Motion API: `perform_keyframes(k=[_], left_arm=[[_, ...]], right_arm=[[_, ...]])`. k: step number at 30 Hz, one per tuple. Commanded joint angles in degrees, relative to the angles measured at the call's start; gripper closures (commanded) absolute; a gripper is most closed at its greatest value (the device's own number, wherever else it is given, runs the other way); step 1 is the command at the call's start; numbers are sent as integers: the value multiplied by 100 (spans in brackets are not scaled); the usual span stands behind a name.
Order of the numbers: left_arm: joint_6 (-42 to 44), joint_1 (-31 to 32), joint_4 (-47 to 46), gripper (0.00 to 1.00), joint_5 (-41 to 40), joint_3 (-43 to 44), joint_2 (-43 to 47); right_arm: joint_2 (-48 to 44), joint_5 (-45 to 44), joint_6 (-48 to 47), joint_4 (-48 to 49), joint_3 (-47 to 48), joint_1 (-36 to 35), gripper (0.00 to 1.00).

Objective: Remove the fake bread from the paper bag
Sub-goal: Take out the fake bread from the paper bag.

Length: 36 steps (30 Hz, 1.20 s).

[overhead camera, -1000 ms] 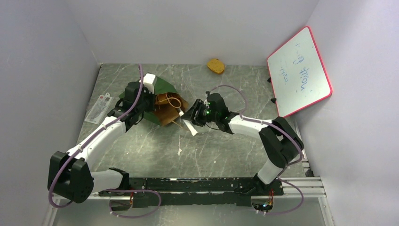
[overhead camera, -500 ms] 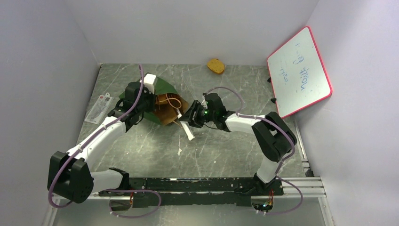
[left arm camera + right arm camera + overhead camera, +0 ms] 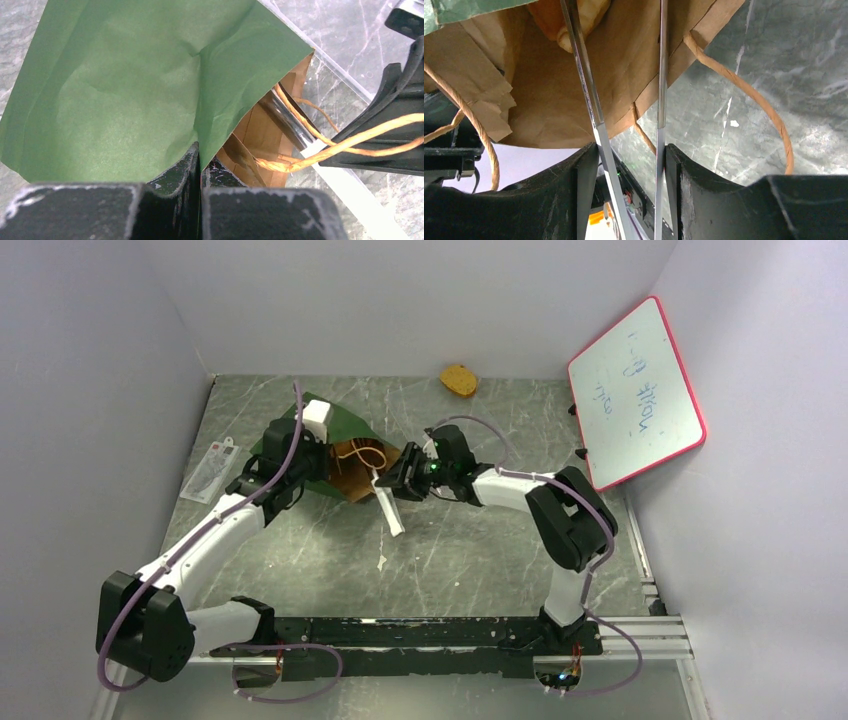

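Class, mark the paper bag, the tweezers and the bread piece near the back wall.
paper bag [image 3: 125, 85]: left wrist view, green outer face.
tweezers [image 3: 585, 85]: right wrist view, left blade.
bread piece [image 3: 459, 380]: top view, its middle.

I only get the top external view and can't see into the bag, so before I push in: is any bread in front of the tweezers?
Observer: Yes. The right wrist view shows an orange-tan bread piece inside the paper bag, at the picture's top edge. One blade of the tweezers crosses it, and the tips are out of frame.
Operator: Are the blades squeezed together?
Observer: No, they stand apart between the fingers of the right hand.
Operator: And the other arm, is it gripping the bag?
Observer: Yes, the left wrist view shows the left hand shut on the green wall's edge beside the mouth.
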<state>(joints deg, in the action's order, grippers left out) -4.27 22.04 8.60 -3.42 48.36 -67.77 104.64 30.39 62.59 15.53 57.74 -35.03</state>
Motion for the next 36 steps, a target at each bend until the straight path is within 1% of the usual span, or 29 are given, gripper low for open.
perform_keyframes(k=[1, 2, 4, 6, 8, 10, 13, 16, 17, 22, 29, 36], left_arm=[[-31, 124, -245, 93, 222, -28, 231], [-23, 125, -237, 93, 232, -28, 233], [-21, 133, -221, 93, 226, -29, 235], [-21, 142, -231, 93, 195, -59, 251], [-21, 140, -231, 93, 150, -57, 255], [-25, 142, -220, 93, 90, -36, 236], [-58, 142, -180, 93, -40, 33, 176], [-149, 138, -152, 93, -253, 102, 99], [-164, 142, -149, 93, -316, 134, 71], [-278, 142, -88, 93, -746, 332, -203], [-495, 142, 35, 93, -1323, 824, -832], [-624, 142, 250, 93, -1884, 1316, -1471]], right_arm=[[209, 207, 53, 215, 324, 46, 46], [240, 229, 60, 249, 340, 44, 47], [274, 246, 81, 315, 332, 48, 53], [271, 278, 136, 416, 266, 57, 62], [251, 315, 182, 514, 191, 75, 77], [196, 331, 255, 637, 75, 95, 85], [19, 281, 260, 670, -6, 106, 93], [-194, 205, 193, 609, -225, 119, 99], [-258, 170, 174, 576, -254, 119, 100], [-661, -26, 11, 343, -399, 119, 100], [-1237, -265, -144, 125, -699, 119, 100], [-1904, -543, -420, -397, -889, 119, 100]])
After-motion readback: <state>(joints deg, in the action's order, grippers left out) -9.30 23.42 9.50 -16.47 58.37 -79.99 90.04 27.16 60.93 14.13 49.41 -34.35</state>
